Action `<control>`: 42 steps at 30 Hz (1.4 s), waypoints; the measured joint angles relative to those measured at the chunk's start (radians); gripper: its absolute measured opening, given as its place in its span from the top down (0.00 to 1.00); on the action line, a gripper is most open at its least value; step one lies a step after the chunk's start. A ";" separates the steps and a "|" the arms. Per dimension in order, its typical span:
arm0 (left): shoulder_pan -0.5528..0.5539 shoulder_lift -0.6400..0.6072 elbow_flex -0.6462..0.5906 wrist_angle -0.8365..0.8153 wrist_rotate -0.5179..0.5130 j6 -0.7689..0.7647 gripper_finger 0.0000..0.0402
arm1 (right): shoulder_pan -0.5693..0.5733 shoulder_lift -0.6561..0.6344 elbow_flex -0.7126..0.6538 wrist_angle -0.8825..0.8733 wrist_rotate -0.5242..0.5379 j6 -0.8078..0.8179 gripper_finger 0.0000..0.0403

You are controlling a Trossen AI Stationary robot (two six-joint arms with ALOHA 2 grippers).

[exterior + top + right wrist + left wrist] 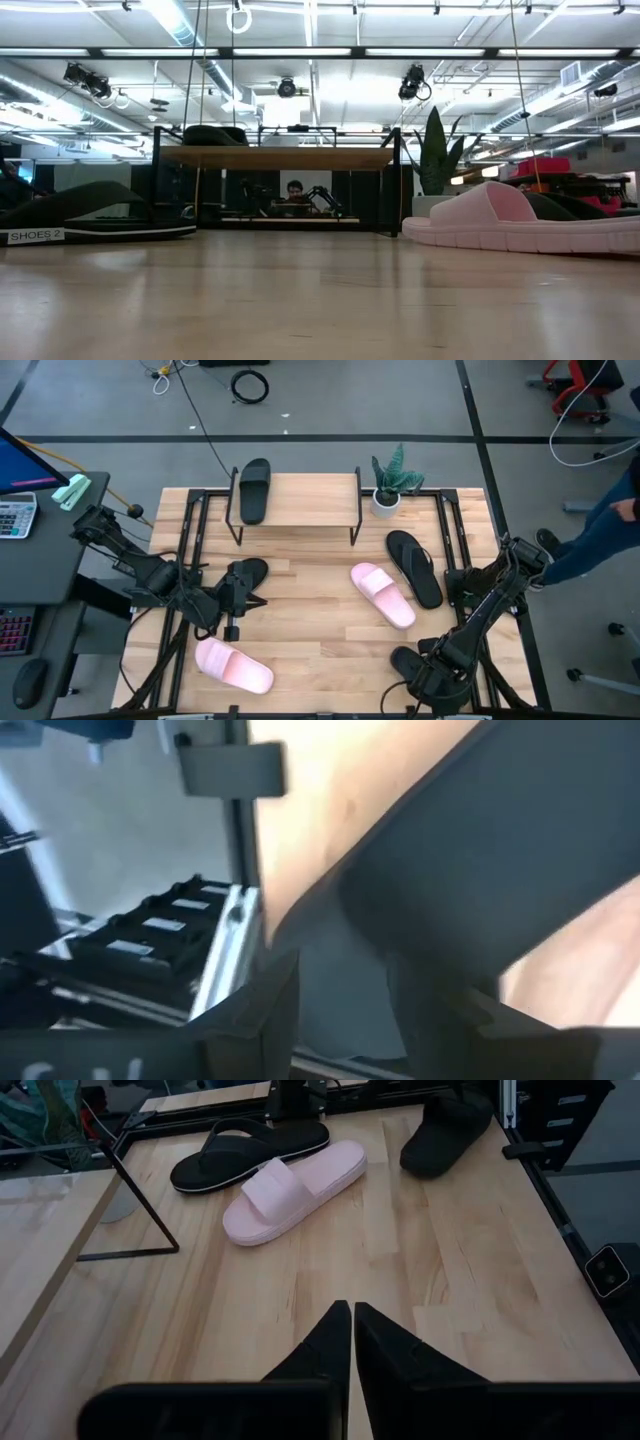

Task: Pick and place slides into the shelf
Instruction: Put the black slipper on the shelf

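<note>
Count of slides on view from above: six.

Black wide-strap slides, two. One black slide (pixel 254 489) lies on the plank top of the shelf (pixel 310 500), at its left end, lengthwise front to back. A black flip-flop lies on the table (pixel 320 630) in front of the shelf's left leg, partly covered by the left gripper (pixel 243 603). The wrist view of that arm shows its two fingers (pixel 330 1342) pressed together, with nothing between them, tips over bare wood.

Pale pink slides, two. One pink slide (pixel 383 595) lies at table centre-right, angled, just beside a thong. The other pink slide (pixel 233 666) lies near the front-left edge of the table, below the left gripper.

Thin black flip-flops, two. One flip-flop (pixel 415 566) lies right of the shelf, alongside the centre pink slide. The second black slide (pixel 412 661) is at the front-right, mostly hidden under the right arm; the right gripper (pixel 437 678) sits at that spot. Its wrist view shows dark fingers (pixel 270 1010) parted around a dark flat shape close up, apparently the black slide; contact cannot be confirmed.

Shelf stands at the back of the table, centre-left. A potted plant (pixel 392 482) stands just right of it.

Low view: shelf (pixel 280 157) with one dark slide on top at left.
</note>
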 joint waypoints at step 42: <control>0.000 0.000 0.000 0.001 0.000 -0.009 0.94 | 0.005 -0.022 -0.115 0.131 -0.024 -0.138 0.97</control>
